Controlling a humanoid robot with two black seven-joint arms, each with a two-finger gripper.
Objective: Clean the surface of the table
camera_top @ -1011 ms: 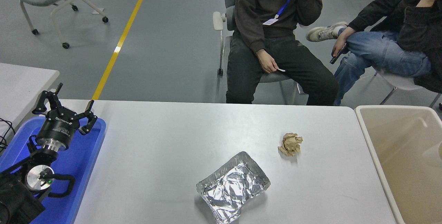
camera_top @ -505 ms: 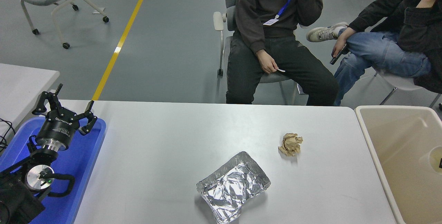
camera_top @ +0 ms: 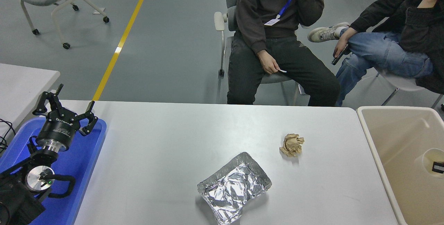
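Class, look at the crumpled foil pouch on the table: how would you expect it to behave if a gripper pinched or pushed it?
The foil pouch looks thin and already creased, so it would probably dent under a pinch. It seems empty, so likely light and apt to slide on the smooth table surface. Its low, flat shape should not roll.

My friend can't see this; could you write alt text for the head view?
A white table surface holds a crumpled foil pouch and a brown paper ball. The left gripper hangs open over a blue tray; a beige bin stands at right.
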